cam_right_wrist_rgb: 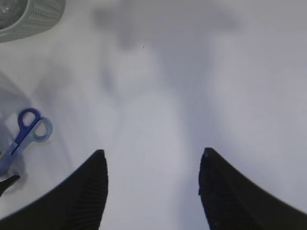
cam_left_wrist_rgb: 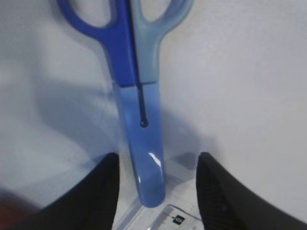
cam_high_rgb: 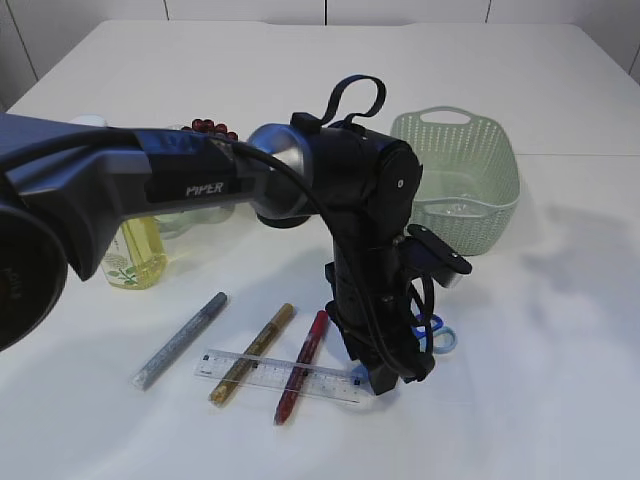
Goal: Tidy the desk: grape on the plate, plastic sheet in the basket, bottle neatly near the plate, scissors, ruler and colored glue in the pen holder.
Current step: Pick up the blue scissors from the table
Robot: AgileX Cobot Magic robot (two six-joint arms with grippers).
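Blue scissors (cam_left_wrist_rgb: 139, 120) lie flat on the white table, handles away from me, their sheathed tip between my left gripper's (cam_left_wrist_rgb: 156, 165) fingers. The fingers stand apart with a gap on each side, open. In the exterior view the left gripper (cam_high_rgb: 395, 378) points down at the right end of the clear ruler (cam_high_rgb: 280, 375), with the scissors' handles (cam_high_rgb: 440, 335) just beyond it. Gold and red (cam_high_rgb: 302, 365) glue pens lie across the ruler, the silver one to its left. The yellow bottle (cam_high_rgb: 140, 250) and dark grapes (cam_high_rgb: 213, 127) sit behind the arm. My right gripper (cam_right_wrist_rgb: 152, 155) hangs open over bare table. Plate is partly hidden and pen holder is hidden.
A green woven basket (cam_high_rgb: 500, 160) stands at the back right with something clear lying inside it. The left arm's bulk covers the middle left of the exterior view. The table is bare to the right of the scissors (cam_right_wrist_rgb: 26, 132) and along the front edge.
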